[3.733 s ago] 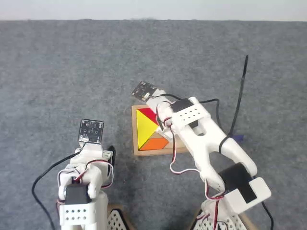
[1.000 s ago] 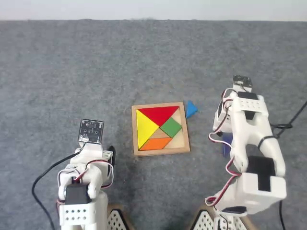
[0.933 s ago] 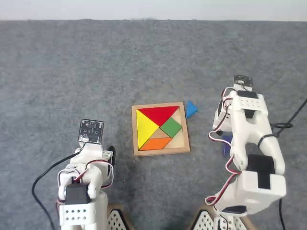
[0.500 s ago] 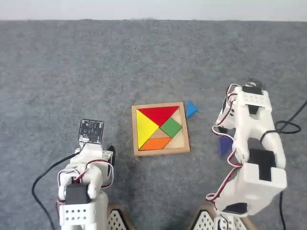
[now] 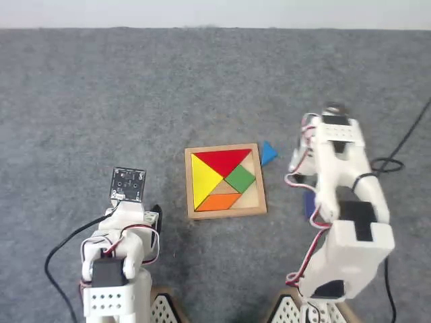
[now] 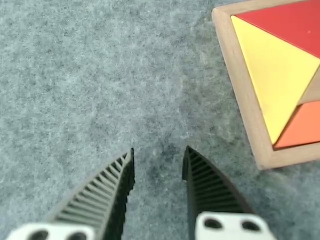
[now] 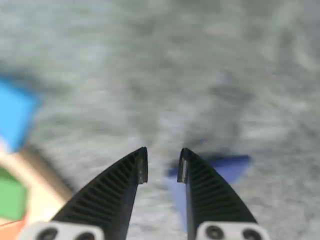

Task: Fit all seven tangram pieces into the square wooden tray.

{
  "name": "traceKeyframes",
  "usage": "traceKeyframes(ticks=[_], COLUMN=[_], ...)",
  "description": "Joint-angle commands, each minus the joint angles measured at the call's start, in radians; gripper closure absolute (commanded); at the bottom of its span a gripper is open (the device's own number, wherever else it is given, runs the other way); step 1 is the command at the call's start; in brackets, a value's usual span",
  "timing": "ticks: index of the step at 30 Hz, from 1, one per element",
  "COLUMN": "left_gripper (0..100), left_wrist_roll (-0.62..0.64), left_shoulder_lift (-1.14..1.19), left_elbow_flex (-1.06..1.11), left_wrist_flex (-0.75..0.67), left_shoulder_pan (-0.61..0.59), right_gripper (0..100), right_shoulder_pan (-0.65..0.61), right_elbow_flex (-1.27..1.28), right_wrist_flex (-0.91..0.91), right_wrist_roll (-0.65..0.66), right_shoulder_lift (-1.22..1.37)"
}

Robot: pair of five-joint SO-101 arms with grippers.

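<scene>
The square wooden tray (image 5: 226,214) lies mid-table and holds a red triangle (image 5: 222,161), a yellow triangle (image 5: 203,180), a green square (image 5: 240,179) and an orange piece (image 5: 217,201). A light blue piece (image 5: 268,153) rests on the carpet just off the tray's far right corner. A dark blue piece (image 5: 309,204) peeks out beside the right arm (image 5: 340,168). My right gripper (image 7: 162,167) hangs open just above the carpet, the dark blue piece (image 7: 225,167) beside one finger. My left gripper (image 6: 157,165) is open over bare carpet near the tray's corner (image 6: 240,95).
Grey carpet covers the whole table. The tray's right strip (image 5: 254,192) shows bare wood. In the right wrist view the light blue piece (image 7: 15,115) and the tray's edge (image 7: 45,170) sit off to one side. A cable (image 5: 397,151) trails from the right arm.
The right arm has left the tray, where the green square now lies, and swung right. Over the last second it shifted a little toward the dark blue piece. The left arm kept still.
</scene>
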Motion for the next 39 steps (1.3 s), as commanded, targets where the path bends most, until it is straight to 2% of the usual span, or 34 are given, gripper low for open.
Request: traceKeyframes(ticks=[1, 5, 11, 13, 16, 18, 20, 30, 34, 39], left_gripper=[85, 85, 85, 85, 85, 85, 85, 85, 85, 85], left_wrist_roll=[-0.006, -0.006, -0.006, -0.006, -0.006, -0.006, -0.006, -0.006, -0.006, -0.006], left_shoulder_lift=[-0.028, -0.028, -0.028, -0.028, -0.028, -0.028, -0.028, -0.028, -0.028, -0.028], left_elbow_flex=[-0.008, -0.008, -0.008, -0.008, -0.008, -0.008, -0.008, -0.008, -0.008, -0.008], left_wrist_flex=[0.009, 0.009, 0.009, 0.009, 0.009, 0.009, 0.009, 0.009, 0.009, 0.009], left_shoulder_pan=[0.002, 0.002, 0.002, 0.002, 0.002, 0.002, 0.002, 0.002, 0.002, 0.002], right_gripper=[89.8, 89.8, 89.0, 85.4, 76.5, 74.5, 74.6, 74.6, 76.1, 81.5], right_shoulder_pan=[-0.067, -0.048, -0.042, -0.038, -0.031, -0.033, -0.030, -0.007, 0.038, 0.030], right_elbow_flex=[-0.054, 0.038, 0.356, 0.430, 0.460, 0.456, 0.434, 0.176, 0.103, 0.092], right_wrist_flex=[0.015, 0.021, -0.062, -0.108, -0.108, -0.068, -0.062, -0.053, -0.054, -0.058], right_wrist_roll=[0.021, 0.021, 0.026, 0.025, 0.011, -0.051, -0.095, -0.114, -0.241, -0.304], right_shoulder_lift=[-0.056, -0.228, -0.553, -0.588, -0.562, -0.515, -0.450, -0.116, -0.093, -0.085])
